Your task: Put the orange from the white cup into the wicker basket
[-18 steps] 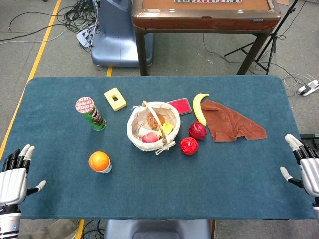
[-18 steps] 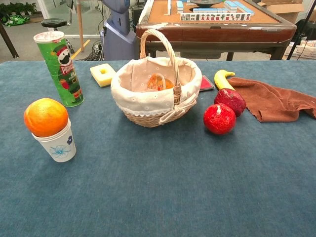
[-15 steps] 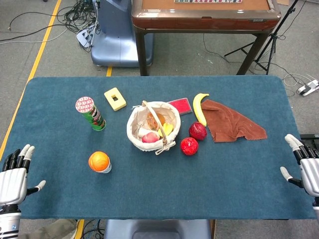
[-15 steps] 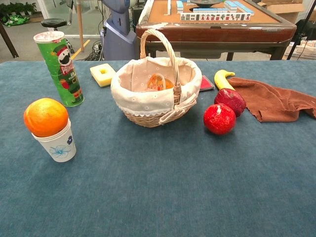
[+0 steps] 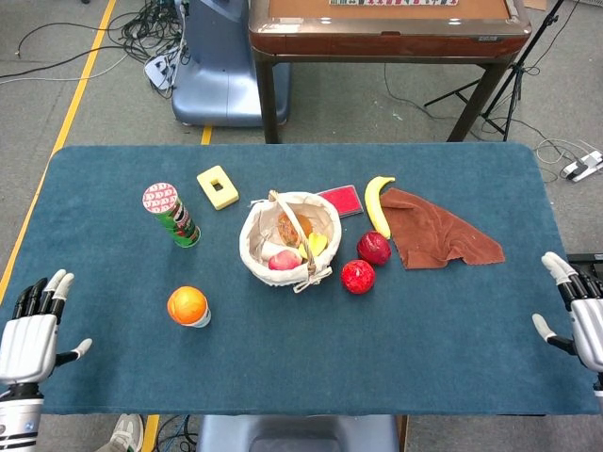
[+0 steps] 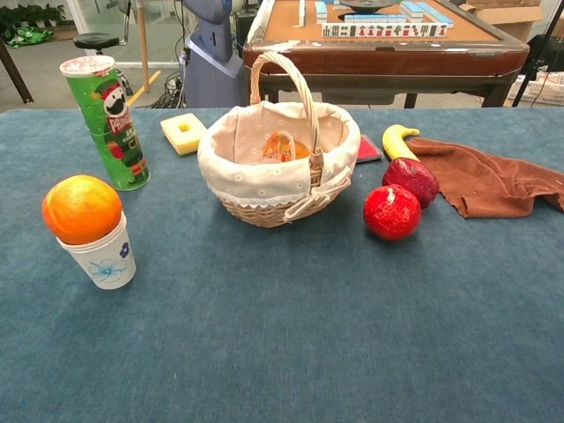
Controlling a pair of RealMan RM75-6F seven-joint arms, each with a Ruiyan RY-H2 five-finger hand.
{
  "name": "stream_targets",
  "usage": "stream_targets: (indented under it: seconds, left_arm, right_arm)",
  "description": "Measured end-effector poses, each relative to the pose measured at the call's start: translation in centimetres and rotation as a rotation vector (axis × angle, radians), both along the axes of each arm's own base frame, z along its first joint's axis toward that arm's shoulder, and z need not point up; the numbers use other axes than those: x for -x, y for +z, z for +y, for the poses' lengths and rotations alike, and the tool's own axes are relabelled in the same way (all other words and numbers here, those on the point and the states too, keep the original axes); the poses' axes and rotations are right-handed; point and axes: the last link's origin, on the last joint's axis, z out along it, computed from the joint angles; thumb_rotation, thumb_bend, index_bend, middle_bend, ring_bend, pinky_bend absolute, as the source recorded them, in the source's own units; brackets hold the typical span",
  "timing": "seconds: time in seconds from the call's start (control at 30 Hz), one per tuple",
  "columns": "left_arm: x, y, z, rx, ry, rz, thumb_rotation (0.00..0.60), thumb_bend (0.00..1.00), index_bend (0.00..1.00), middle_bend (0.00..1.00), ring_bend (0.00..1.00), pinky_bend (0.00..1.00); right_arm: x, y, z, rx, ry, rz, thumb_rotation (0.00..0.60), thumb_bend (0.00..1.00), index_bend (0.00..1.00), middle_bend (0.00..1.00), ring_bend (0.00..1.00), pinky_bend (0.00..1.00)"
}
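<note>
The left robot hand [image 5: 28,341], fingers spread and empty, waits at the surface's near-left edge; the right robot hand [image 5: 579,320] likewise, far right. Next, likely: reaching the orange [image 6: 82,209] atop the white cup [image 6: 105,259], left of the wicker basket [image 6: 278,167].

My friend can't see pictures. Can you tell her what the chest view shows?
An orange sits on top of a white cup at the left of a blue table. A wicker basket stands in the middle, with a green chip can behind the cup. No hands show.
</note>
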Motion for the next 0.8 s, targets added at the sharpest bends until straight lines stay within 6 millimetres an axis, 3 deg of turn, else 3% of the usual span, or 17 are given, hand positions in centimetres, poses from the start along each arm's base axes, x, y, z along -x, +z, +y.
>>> stream_targets:
  seconds: [0.53,0.8]
  left_arm:
    - [-3.0,-1.2,4.2,0.254,-0.248,-0.045,0.6,0.12,0.0,0.0,0.0,0.06]
    - [-5.5,-3.3,6.5,0.425,-0.323,-0.077,0.6,0.12,0.0,0.0,0.0,0.06]
  right_arm:
    - [-0.4,0.1,0.0,0.003,0.01,0.006,0.6,0.3,0.09,0.12,0.11,0.23]
    - [-0.4,0.2,0.1,0.003,0.011,0.006,0.6,0.3,0.09,0.12,0.11,0.23]
